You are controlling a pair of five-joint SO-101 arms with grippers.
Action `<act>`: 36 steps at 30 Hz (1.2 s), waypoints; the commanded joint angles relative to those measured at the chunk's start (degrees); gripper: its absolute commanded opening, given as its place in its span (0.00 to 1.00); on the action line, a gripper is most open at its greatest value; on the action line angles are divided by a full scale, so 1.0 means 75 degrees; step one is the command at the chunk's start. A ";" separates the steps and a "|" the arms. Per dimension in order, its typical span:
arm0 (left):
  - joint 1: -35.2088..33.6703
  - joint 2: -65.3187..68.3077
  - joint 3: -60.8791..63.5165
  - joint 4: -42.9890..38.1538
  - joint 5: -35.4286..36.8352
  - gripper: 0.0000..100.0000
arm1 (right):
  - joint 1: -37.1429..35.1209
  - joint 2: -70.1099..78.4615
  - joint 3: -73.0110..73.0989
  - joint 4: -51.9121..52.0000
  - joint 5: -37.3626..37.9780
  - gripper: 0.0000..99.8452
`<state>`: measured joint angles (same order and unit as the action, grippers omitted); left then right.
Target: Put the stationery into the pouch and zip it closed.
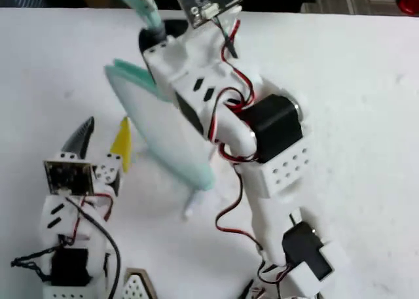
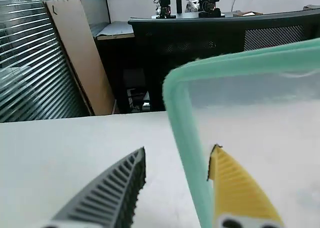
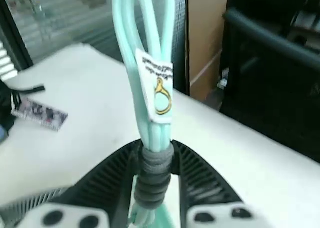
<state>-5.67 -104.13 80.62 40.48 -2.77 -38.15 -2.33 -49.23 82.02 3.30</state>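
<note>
"Where was the pouch at that point?"

"Up off the bench [image 1: 353,103], hanging slantwise over its middle. My right gripper [image 3: 154,153] was clenched on the green loop [image 3: 145,48] at the far end of the pouch [image 1: 163,129], and the body sloped down toward the near side."

"And your other arm?"

"My left gripper [image 1: 106,127] sat near and to the left, released. Its grey and yellow fingers [image 2: 110,193] were spread, with the pouch's left edge just ahead of them. I couldn't tell whether the yellow finger touched it."

"Any stationery about?"

"A thin white stick [image 1: 190,206] lay on the bench under the pouch's near end. It may have been a pen, but I couldn't make it out. I also couldn't tell whether the zip was open."

"How would you have done the step well?"

"I judged the job was to get the mouth held open. I'd have held the loop firm and steady on the right so the pouch didn't swing. With the left gripper I'd have gone for the edge by the seam rather than the slick flat panel, and pinched one layer only. Pinching both layers would have held the mouth shut."
</note>
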 commanded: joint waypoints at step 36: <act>-0.1014 -0.0029 -0.3106 0.3270 -0.0445 0.26 | -0.1694 0.0451 -0.0926 -0.0170 -0.0012 0.02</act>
<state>-15.43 -103.69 72.26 52.53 -5.93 -49.58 1.01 -54.59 82.64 3.30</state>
